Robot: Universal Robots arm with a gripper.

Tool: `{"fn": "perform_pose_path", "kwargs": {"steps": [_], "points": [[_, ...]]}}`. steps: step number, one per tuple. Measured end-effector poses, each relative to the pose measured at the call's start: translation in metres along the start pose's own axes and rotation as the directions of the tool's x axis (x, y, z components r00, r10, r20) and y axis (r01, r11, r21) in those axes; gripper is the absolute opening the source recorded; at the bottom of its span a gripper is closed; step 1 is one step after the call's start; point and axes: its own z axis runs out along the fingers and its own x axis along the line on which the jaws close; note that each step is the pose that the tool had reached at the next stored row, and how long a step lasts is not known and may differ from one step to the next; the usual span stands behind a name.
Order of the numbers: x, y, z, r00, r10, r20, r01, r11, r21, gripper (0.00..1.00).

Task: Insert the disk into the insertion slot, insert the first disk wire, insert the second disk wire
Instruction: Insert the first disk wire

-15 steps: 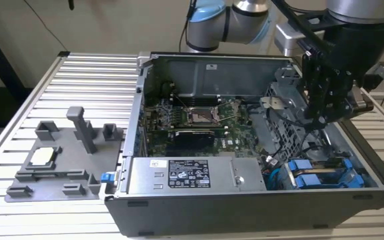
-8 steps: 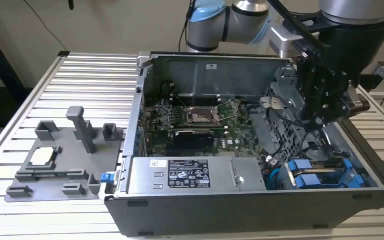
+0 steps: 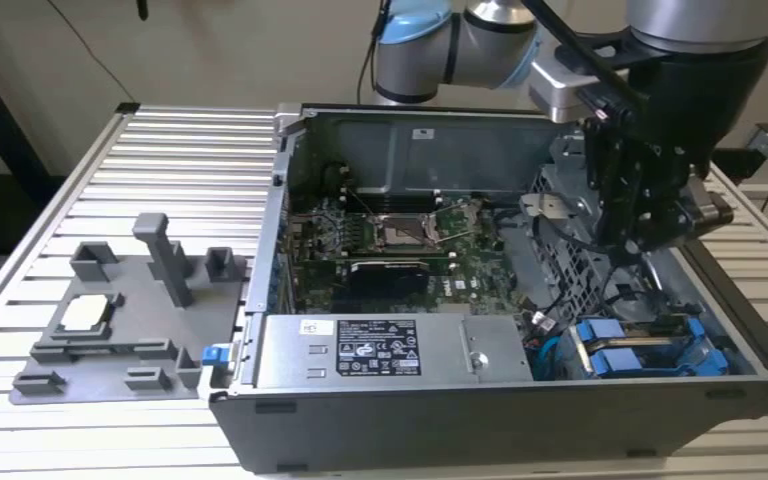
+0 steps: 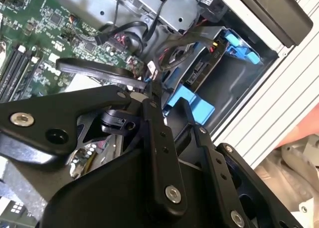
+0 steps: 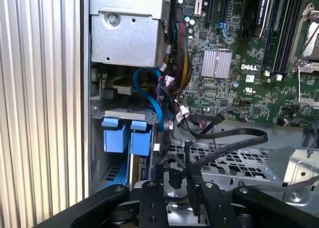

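In the exterior view my gripper (image 3: pixel 640 238) reaches down inside the open computer case, above the drive cage at its right end. Both wrist views show the two black fingers (image 5: pixel 152 198) close together on the end of a flat black disk wire (image 5: pixel 249 134), which loops away over the perforated cage. That wire (image 4: pixel 94 68) runs to the fingertips of the gripper (image 4: pixel 167 106). The disk's blue carrier (image 3: pixel 638 352) sits down in the insertion slot (image 3: pixel 711 335). Its blue tabs (image 5: pixel 124 137) show beside a curved blue cable; the disk's metal face is mostly hidden.
The green motherboard (image 3: pixel 398 235) fills the case's middle, and the grey labelled power-supply box (image 3: pixel 384 350) lies along its near side. A bundle of loose cables (image 5: pixel 177 83) crowds the space by the cage. A grey fixture (image 3: pixel 124 320) stands on the slatted table at the exterior view's left.
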Motion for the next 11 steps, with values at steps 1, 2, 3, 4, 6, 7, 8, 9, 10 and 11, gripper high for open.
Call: {"fn": "perform_pose_path", "kwargs": {"steps": [1, 2, 3, 4, 6, 7, 8, 9, 10, 11], "points": [[-0.0001, 0.0006, 0.0003, 1.0000, -0.003, -0.0053, 0.003, 1.0000, -0.0004, 0.33], [-0.0002, 0.0010, 0.0005, 0.9999, -0.005, -0.0106, 0.005, 1.0000, -0.0008, 0.33], [-0.0003, 0.0014, 0.0007, 0.9999, -0.006, -0.0150, 0.006, 1.0000, -0.0013, 0.33], [-0.0004, 0.0017, 0.0007, 0.9998, -0.006, -0.0169, 0.006, 1.0000, -0.0014, 0.33], [-0.0007, 0.0022, 0.0009, 0.9998, -0.006, -0.0181, 0.006, 1.0000, -0.0012, 0.33], [-0.0010, 0.0025, 0.0007, 0.9998, -0.006, -0.0184, 0.006, 1.0000, -0.0006, 0.33], [-0.0014, 0.0027, 0.0007, 0.9998, -0.006, -0.0185, 0.006, 1.0000, 0.0003, 0.33], [-0.0021, 0.0028, 0.0007, 0.9998, -0.006, -0.0185, 0.006, 1.0000, 0.0013, 0.33], [-0.0025, 0.0028, 0.0007, 0.9998, -0.006, -0.0186, 0.006, 1.0000, 0.0022, 0.33], [-0.0026, 0.0027, 0.0007, 0.9998, -0.005, -0.0187, 0.005, 1.0000, 0.0028, 0.33]]}}
